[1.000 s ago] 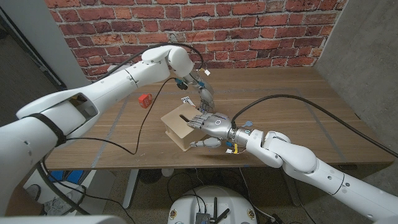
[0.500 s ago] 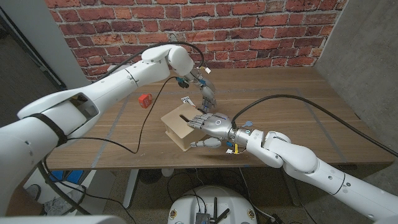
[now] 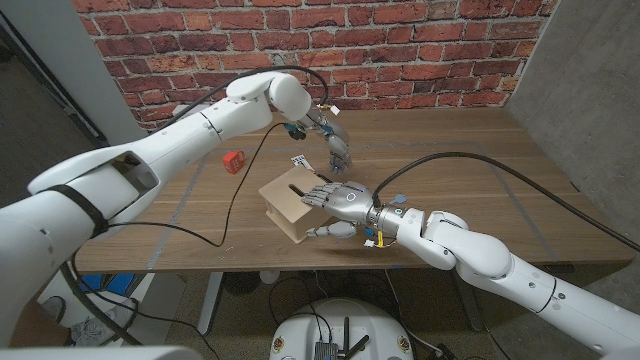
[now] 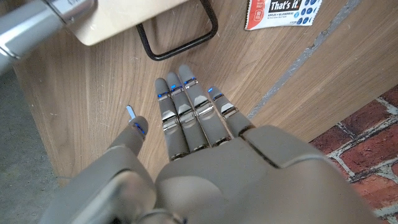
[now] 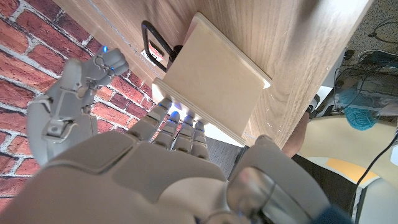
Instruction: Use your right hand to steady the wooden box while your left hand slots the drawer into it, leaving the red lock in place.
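The pale wooden box (image 3: 290, 204) stands near the table's front edge. My right hand (image 3: 338, 206) rests open on it, fingers over its top and thumb against its near side. A black drawer handle (image 4: 180, 37) sticks out of the box (image 5: 214, 81) on the far side, and the drawer body is hidden inside. Just beyond the handle, my left hand (image 3: 336, 146) hovers with fingers partly curled, holding nothing; it also appears as the grey left hand (image 5: 74, 106) past the box. The red lock (image 3: 233, 161) sits on the table left of the box, apart from it.
A small wrapped fruit bar lies behind the box, reading "That's it". Black cables cross the table from both arms. A brick wall backs the table (image 3: 470, 160), whose right half is bare wood.
My left hand has drawn back and up a little from the box's far side. The box and my right hand have stayed put.
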Robot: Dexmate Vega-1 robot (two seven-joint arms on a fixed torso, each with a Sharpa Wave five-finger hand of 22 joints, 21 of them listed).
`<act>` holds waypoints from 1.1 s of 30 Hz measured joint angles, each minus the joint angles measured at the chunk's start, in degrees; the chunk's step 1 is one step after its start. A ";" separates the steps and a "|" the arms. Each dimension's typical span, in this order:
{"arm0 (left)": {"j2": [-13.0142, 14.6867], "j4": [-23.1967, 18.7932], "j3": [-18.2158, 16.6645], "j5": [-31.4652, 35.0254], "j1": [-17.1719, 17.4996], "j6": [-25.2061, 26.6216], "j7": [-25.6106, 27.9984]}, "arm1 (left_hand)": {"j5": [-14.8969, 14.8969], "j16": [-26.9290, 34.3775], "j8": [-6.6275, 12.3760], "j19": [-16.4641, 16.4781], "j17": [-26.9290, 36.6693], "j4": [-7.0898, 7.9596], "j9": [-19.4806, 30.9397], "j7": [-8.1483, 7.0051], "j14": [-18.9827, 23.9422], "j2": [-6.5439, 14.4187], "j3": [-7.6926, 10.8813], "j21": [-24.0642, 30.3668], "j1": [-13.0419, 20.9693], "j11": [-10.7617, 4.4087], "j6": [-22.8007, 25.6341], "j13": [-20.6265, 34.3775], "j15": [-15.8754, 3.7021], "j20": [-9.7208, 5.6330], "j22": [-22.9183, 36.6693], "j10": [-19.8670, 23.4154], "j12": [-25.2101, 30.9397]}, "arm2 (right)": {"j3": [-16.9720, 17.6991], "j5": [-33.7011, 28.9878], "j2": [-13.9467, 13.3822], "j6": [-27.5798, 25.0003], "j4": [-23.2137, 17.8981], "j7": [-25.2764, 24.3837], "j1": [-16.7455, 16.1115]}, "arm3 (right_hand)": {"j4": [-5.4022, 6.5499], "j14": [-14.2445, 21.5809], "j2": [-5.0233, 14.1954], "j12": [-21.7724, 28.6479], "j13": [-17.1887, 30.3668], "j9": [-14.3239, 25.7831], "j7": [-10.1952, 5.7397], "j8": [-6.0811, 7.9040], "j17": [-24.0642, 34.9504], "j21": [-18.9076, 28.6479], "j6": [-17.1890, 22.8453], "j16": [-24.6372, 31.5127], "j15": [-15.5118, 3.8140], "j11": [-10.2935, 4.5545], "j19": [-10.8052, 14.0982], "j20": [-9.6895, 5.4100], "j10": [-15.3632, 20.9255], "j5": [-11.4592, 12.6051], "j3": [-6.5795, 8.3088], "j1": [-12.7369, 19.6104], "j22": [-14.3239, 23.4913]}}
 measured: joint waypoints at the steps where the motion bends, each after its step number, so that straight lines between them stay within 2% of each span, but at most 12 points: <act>1: 0.09 -0.16 -0.14 0.09 0.15 0.00 0.37 | 0.00 0.00 0.00 0.00 0.00 -0.15 0.00 0.00 0.01 0.00 0.15 0.00 0.00 0.00 0.00 -0.03 -0.01 0.00 0.00 0.00 0.00 | 0.10 0.00 -0.04 -0.01 -0.06 -0.08 0.00 | 0.00 0.00 0.00 0.00 0.00 0.00 0.00 0.00 0.00 0.11 0.00 0.00 0.00 0.00 0.00 0.00 0.00 0.00 0.00 0.00 0.00; 13: 0.61 -1.22 -0.87 1.28 0.98 0.59 3.65 | 0.00 0.00 0.00 0.00 0.01 -0.56 0.00 0.00 0.02 0.00 0.55 0.00 0.00 0.00 0.00 -0.03 -0.01 0.00 0.00 0.00 0.00 | 1.32 0.62 -0.47 0.07 -0.74 -0.45 0.03 | 0.00 0.00 0.00 0.00 0.00 0.00 -0.01 -0.04 0.00 0.18 0.01 0.00 0.00 -0.01 -0.01 0.00 0.01 0.00 0.00 0.00 -0.02; 33: 3.32 -5.50 -4.48 2.56 4.85 2.37 9.02 | -0.44 0.00 0.01 -0.41 0.01 -1.90 0.00 0.04 -1.72 -0.22 1.90 0.00 -0.23 0.45 -1.28 -0.02 0.29 -0.01 0.00 -1.58 0.00 | 3.54 3.67 -0.75 -1.42 -2.54 -0.51 -0.87 | 0.00 0.00 0.00 0.04 0.09 0.09 -0.31 0.03 0.00 0.77 0.33 0.00 0.00 -0.02 0.03 0.00 0.04 0.00 0.00 0.00 0.10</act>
